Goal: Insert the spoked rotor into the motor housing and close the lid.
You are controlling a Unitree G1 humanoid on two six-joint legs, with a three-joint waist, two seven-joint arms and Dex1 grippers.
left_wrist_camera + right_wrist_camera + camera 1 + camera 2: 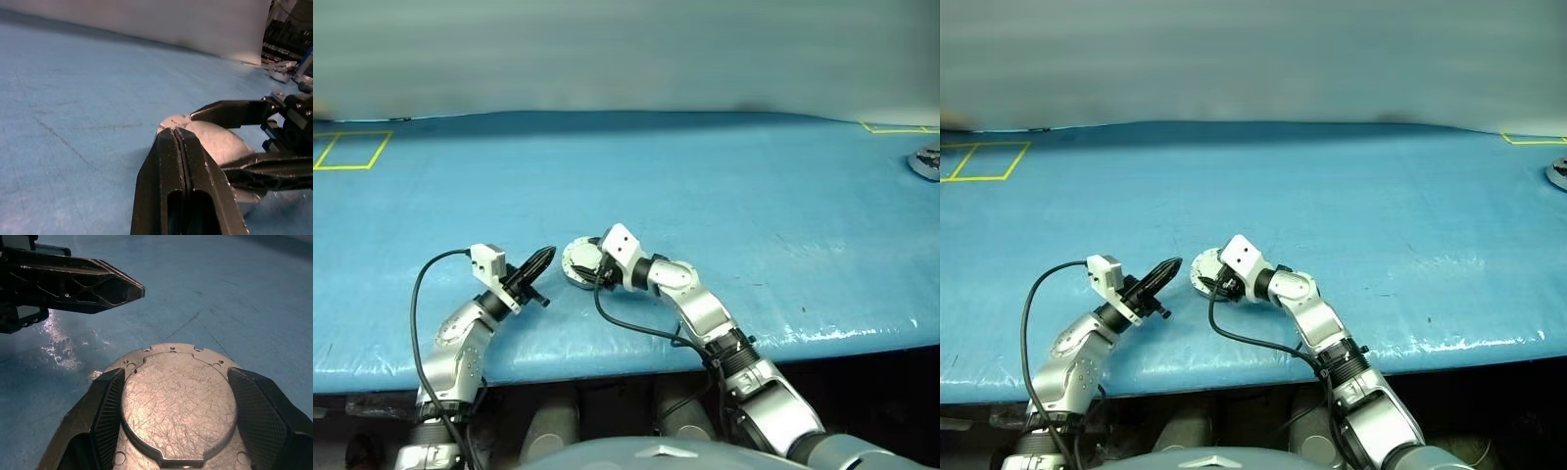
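Observation:
The lid, a round pale grey metal disc with its plain scratched face up and small screw holes near the rim, lies on the blue table near the front edge. My right gripper is shut on it, one black finger against each side of the rim. Whether the motor housing sits under the lid I cannot tell. The spoked rotor is out of view. My left gripper is shut on nothing. Its tip hovers just left of the lid, a little apart from it, and appears as a dark wedge in the right wrist view.
The blue table stretches far ahead and to both sides. Yellow tape squares mark the back left and back right. A small grey round part lies at the far right edge. The table's front edge is close behind both hands.

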